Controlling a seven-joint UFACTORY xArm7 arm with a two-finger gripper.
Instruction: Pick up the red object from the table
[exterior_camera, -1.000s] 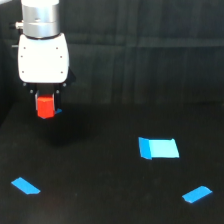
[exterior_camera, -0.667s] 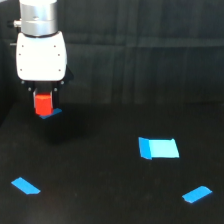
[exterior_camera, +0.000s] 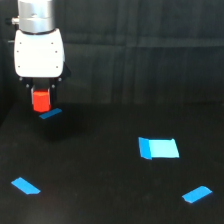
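Observation:
The red object (exterior_camera: 41,100) is a small bright red-orange block hanging under the white arm head at the exterior view's upper left. My gripper (exterior_camera: 41,96) is shut on it, dark fingers on either side of its top. The block is lifted clear of the black table (exterior_camera: 110,180), hovering just above a blue tape strip (exterior_camera: 50,114).
A light-blue rectangle (exterior_camera: 158,148) lies at the exterior view's right of centre. One blue tape strip (exterior_camera: 25,185) sits at the lower left and another (exterior_camera: 197,194) at the lower right. A dark curtain backs the table.
The gripper has risen with the red object held in it, so the block now sits higher above the blue strip beneath it.

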